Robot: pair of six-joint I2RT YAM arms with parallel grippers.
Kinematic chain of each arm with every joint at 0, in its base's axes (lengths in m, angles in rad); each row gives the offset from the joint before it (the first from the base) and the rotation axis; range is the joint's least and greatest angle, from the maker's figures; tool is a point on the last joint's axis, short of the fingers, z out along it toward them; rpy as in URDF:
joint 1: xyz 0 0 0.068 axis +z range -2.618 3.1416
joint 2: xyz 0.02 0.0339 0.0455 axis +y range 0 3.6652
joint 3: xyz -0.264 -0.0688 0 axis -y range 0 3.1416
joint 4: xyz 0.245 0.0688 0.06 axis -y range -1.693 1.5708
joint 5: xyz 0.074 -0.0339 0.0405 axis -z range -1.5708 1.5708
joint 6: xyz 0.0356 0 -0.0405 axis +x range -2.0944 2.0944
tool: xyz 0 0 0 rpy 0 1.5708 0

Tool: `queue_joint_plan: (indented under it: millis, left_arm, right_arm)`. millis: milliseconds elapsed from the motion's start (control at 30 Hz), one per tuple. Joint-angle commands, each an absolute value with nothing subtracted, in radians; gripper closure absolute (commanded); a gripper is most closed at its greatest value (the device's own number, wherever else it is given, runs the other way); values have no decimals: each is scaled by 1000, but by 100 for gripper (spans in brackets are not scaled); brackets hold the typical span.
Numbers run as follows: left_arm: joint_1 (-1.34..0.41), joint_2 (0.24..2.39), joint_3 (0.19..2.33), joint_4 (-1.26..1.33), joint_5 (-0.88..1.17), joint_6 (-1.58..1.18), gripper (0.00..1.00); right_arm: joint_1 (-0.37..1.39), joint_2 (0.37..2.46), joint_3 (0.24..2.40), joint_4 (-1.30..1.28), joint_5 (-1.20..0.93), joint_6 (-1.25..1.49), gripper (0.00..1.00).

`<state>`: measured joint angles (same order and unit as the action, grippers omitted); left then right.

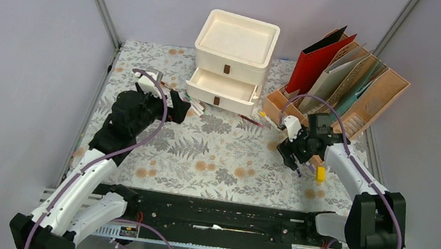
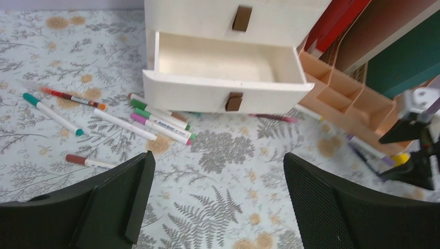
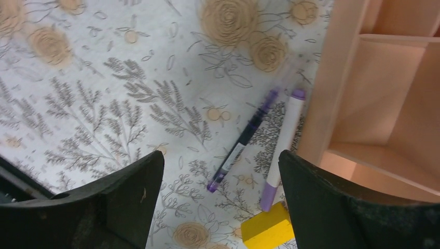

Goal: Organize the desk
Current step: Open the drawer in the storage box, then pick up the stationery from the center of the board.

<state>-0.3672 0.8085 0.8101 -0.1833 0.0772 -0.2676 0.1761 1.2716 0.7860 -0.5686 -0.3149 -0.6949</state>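
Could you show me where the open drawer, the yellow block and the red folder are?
open drawer (image 2: 207, 92), left wrist view, on its front panel.
yellow block (image 3: 265, 231), right wrist view, on its top face.
red folder (image 1: 313, 63), top external view, on its front cover.

The light is bright, soft and even, coming from above. The drawer unit (image 1: 231, 69) casts only a faint shadow on the desk (image 1: 214, 155). The top view is sharp. In the wrist views the left fingers (image 2: 104, 207) and the right fingers (image 3: 342, 207) look sharp at the lower edge — the cloth beyond is clear.
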Motion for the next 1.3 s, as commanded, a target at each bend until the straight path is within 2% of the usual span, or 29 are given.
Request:
queue_joint_plan:
  millis: [0,133,267,367,733,867,1000,1267]
  left_arm:
    - [-345,828,784,-189,96,-162,1]
    - [-319,845,776,-195,86,-151,1]
    - [-293,860,779,-204,117,-156,1]
    - [-280,856,776,-204,124,-160,1]
    - [-238,847,772,-198,163,-178,1]
    - [-232,844,770,-199,172,-182,1]
    - [-229,841,769,-198,176,-184,1]
    - [-222,827,764,-195,171,-184,1]
  right_arm:
    - [181,1290,764,-473,-208,-639,16]
    - [180,1330,749,-453,-163,-629,26]
    - [181,1397,769,-463,-176,-614,47]
    - [180,1434,781,-468,-177,-608,58]
    - [181,1506,781,-457,-136,-593,71]
    - [182,1532,781,-451,-127,-585,82]
    - [190,1551,789,-455,-119,-576,99]
    - [192,1463,849,-551,-374,-629,100]
